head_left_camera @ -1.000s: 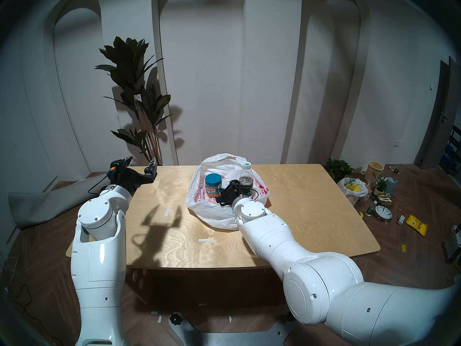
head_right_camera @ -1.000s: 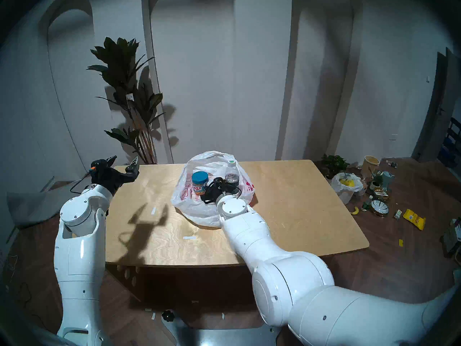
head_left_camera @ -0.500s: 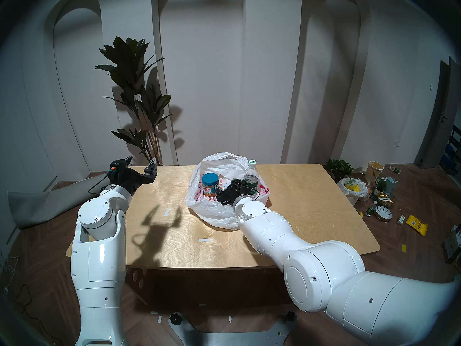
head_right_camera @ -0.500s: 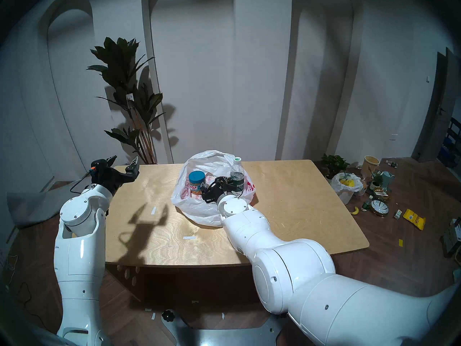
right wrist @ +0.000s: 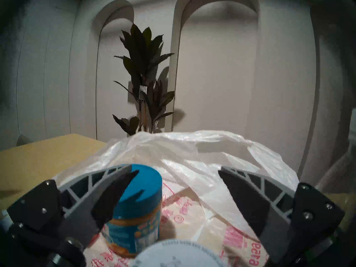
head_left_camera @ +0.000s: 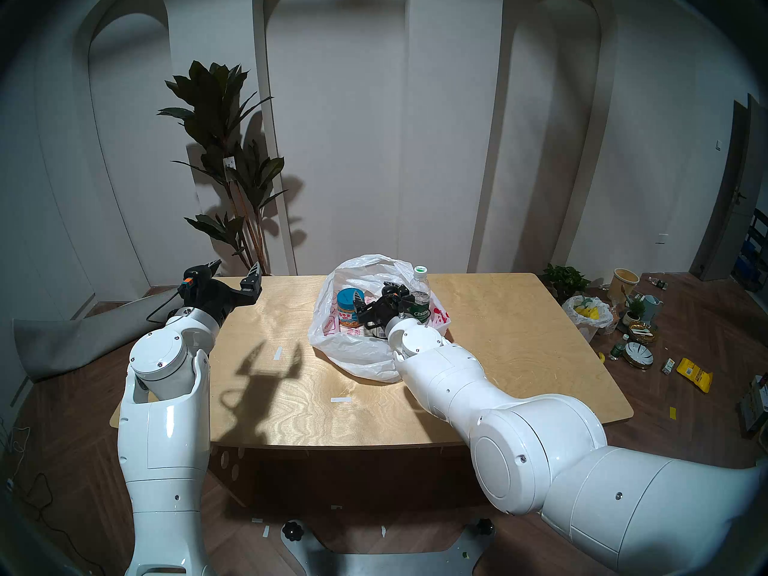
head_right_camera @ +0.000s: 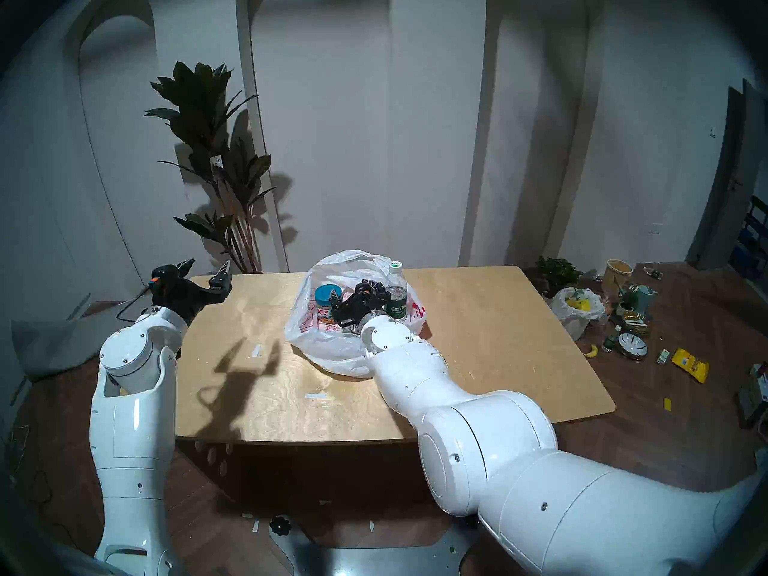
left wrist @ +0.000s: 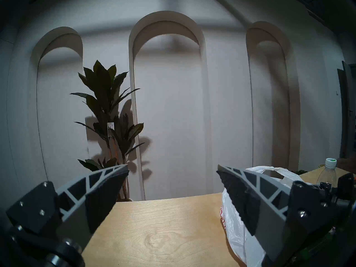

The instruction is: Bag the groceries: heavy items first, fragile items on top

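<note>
The white plastic bag [head_left_camera: 353,355] with red print lies open on the table; it also shows in the left wrist view [left wrist: 237,232] and the right wrist view [right wrist: 192,145]. Inside it stand the blue-lidded jar [head_left_camera: 348,309] [right wrist: 138,212], the water bottle [head_left_camera: 419,296] [left wrist: 327,174] and the small white-lidded jar [head_left_camera: 377,333] [right wrist: 173,257]. My right gripper [head_left_camera: 374,292] [right wrist: 177,171] is open and empty, just above the small jar, between the blue-lidded jar and the bottle. My left gripper [head_left_camera: 235,269] [left wrist: 172,167] is open and empty over the table's far left corner.
The wooden table [head_left_camera: 498,355] carries two white tape marks [head_left_camera: 277,353]. A tall plant [head_left_camera: 224,168] stands behind the far left corner. On the floor at the right lie a smaller plastic bag showing yellow [head_left_camera: 588,311], dishes and a yellow packet [head_left_camera: 694,373].
My right gripper has risen from low inside the bag and its open fingers now show above the small jar. The bottle shifted slightly right. The left arm has not moved.
</note>
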